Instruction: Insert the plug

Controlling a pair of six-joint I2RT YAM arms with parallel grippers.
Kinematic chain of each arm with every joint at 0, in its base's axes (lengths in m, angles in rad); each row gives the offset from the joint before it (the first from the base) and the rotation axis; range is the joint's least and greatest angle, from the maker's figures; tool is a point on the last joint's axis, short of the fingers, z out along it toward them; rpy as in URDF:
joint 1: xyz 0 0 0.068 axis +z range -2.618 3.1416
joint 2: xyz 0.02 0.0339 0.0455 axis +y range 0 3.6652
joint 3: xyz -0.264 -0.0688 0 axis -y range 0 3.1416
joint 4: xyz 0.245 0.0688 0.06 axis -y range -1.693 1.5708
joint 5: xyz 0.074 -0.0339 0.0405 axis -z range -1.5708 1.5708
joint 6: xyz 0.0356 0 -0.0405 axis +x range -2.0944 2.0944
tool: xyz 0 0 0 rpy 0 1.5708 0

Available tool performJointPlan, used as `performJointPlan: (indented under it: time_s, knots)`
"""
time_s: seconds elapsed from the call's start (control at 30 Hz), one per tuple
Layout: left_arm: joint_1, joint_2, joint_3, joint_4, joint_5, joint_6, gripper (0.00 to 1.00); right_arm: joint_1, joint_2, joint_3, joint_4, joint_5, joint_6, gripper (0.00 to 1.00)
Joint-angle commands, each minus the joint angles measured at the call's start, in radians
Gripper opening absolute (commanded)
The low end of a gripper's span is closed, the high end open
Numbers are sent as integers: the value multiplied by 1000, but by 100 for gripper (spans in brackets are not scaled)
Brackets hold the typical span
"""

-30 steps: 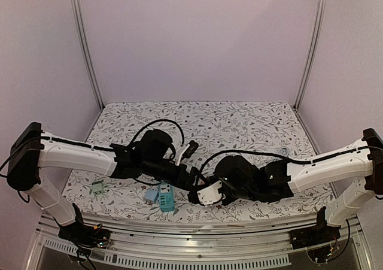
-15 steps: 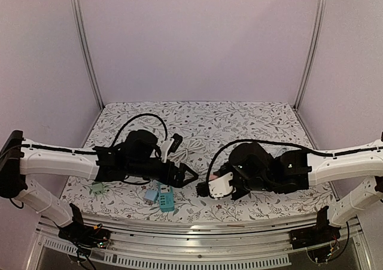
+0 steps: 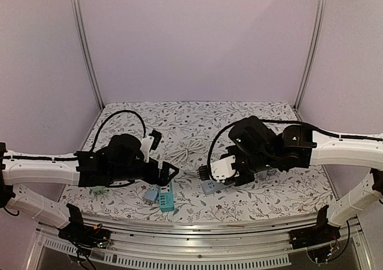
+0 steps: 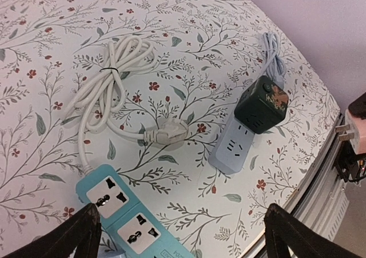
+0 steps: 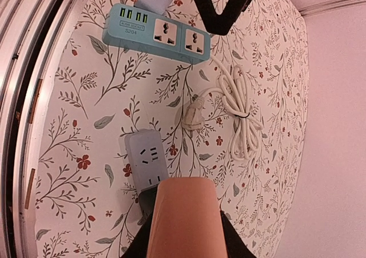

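My right gripper (image 3: 220,173) is shut on a pink-and-white plug adapter (image 3: 222,168) and holds it high above the grey power strip (image 3: 212,187). In the right wrist view the pink adapter (image 5: 186,218) fills the space between the jaws, with the grey strip (image 5: 144,159) directly ahead of it. In the left wrist view a dark green cube (image 4: 262,104) sits on the grey strip (image 4: 233,148). My left gripper (image 3: 170,173) is open and empty above the teal power strip (image 4: 123,218); its fingers (image 4: 68,241) stand wide apart.
A white plug (image 4: 168,133) with a coiled white cable (image 4: 108,80) lies mid-table. The teal strip (image 3: 166,197), a light blue piece (image 3: 151,194) and a small green piece (image 3: 97,190) lie near the front edge. The metal front rail (image 3: 191,228) runs below.
The two grippers were close together at the table's middle and have drawn apart. The left arm went left; the right arm went right and back, with the adapter still in it.
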Motion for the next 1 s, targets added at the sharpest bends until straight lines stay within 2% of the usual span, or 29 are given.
performJointPlan:
  time_s: [0.0,0.3,0.63,0.97]
  knots:
    - [13,-48,-50,1,-58,24,99,-34,51,98,-160,-115,19,0]
    - [13,-98,-129,49,-97,46,99,-59,160,269,-339,-178,3,0]
    - [11,-175,-267,243,-137,93,99,-89,322,445,-520,-216,-12,0]
    - [9,-158,-348,396,-172,135,99,-151,481,603,-638,-274,-30,0]
